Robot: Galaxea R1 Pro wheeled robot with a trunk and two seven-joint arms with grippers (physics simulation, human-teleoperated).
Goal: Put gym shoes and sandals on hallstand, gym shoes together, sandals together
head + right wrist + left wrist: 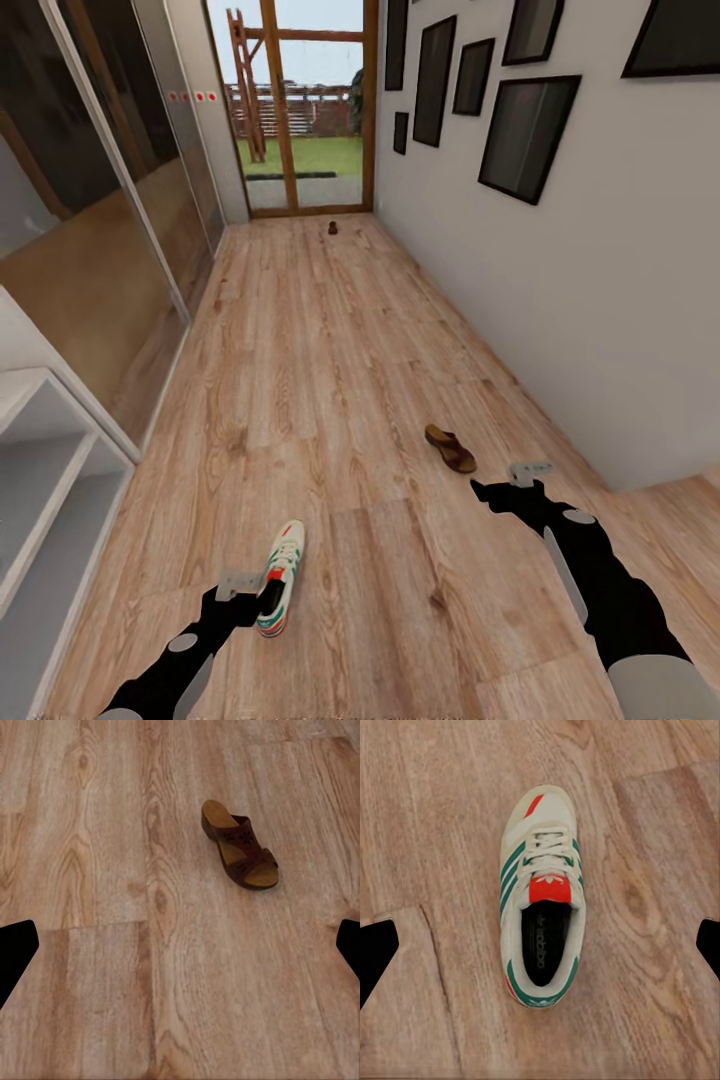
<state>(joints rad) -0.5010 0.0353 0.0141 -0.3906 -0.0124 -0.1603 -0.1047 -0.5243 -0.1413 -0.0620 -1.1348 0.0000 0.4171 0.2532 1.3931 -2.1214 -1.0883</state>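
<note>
One cream-white gym shoe (280, 578) with green stripes and a red tongue patch lies on the corridor floor (340, 380), toe pointing away from me. My left gripper (240, 600) hovers above its heel end. In the left wrist view the gym shoe (540, 900) lies between the wide-apart fingertips (375, 952), untouched, and the left gripper (540, 952) is open. A brown sandal (450, 448) lies further right, just beyond my right gripper (492, 492). That right gripper (180, 952) is open over bare planks, short of the sandal (240, 855). The hallstand (45, 440) stands at the left.
A small brown shape (333, 228), too small to identify, lies far down the corridor by the glass door (300, 110). Glass-fronted wardrobe panels (110, 230) line the left side. A white wall (560, 300) with dark picture frames runs along the right.
</note>
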